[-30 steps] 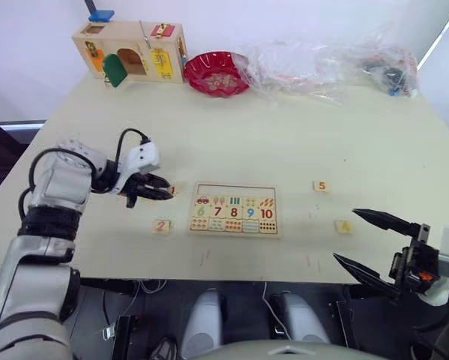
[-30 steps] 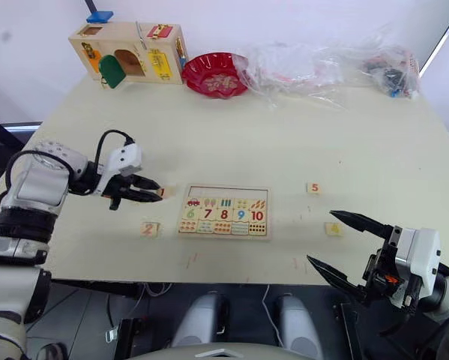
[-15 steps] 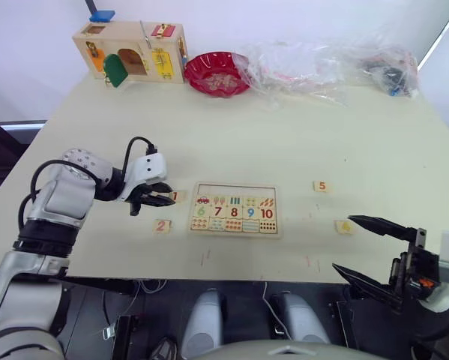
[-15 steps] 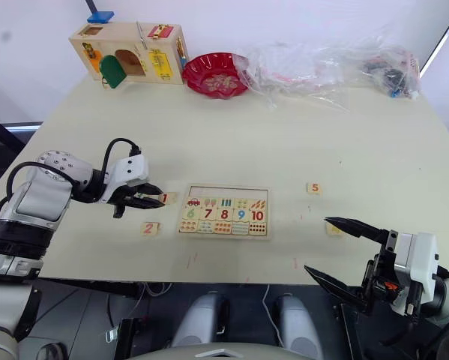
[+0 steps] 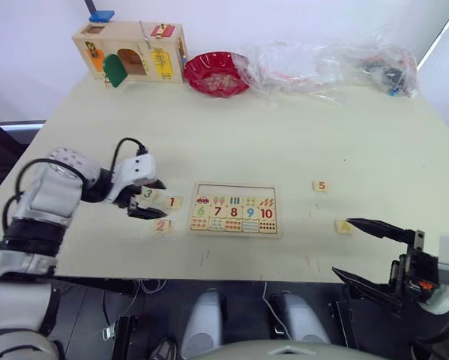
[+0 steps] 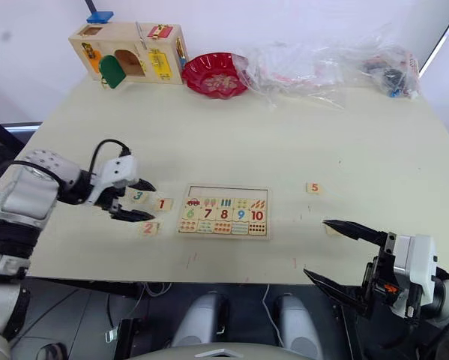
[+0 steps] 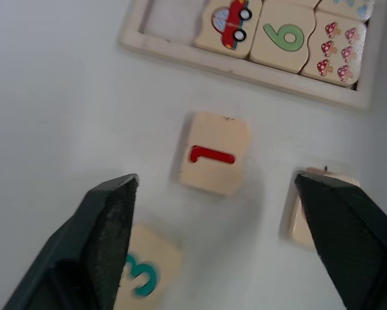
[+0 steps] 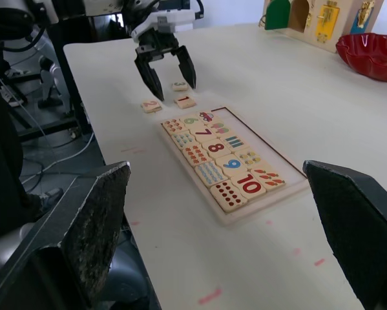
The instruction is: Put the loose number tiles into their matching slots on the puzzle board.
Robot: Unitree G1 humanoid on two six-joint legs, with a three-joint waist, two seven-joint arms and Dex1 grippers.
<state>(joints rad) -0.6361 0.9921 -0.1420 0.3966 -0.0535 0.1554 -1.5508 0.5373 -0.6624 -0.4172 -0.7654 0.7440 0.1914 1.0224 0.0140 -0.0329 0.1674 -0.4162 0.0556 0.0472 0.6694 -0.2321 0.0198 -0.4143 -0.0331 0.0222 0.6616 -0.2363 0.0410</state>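
The puzzle board (image 5: 234, 210) lies flat near the table's front, with its top row of slots empty. My left gripper (image 5: 160, 199) is open just left of it and holds nothing. The loose number tile 1 (image 7: 214, 155) lies flat on the table between its fingertips, apart from both. Tile 3 (image 5: 148, 193) sits under the gripper's fingers, and tile 2 (image 5: 162, 225) lies nearer the front edge. Right of the board lie tile 5 (image 5: 321, 186) and tile 4 (image 5: 344, 226). My right gripper (image 5: 342, 246) is open and empty beyond the front edge, by tile 4.
At the table's back stand a wooden box with coloured doors (image 5: 130, 52), a red bowl (image 5: 217, 73) and crumpled clear plastic bags (image 5: 325, 64). The table's front edge (image 5: 246, 279) runs just ahead of the board.
My left gripper opened and let go of tile 1, which now lies left of the board. The gripper drew back to the left, uncovering tile 3. The right gripper shifted a little.
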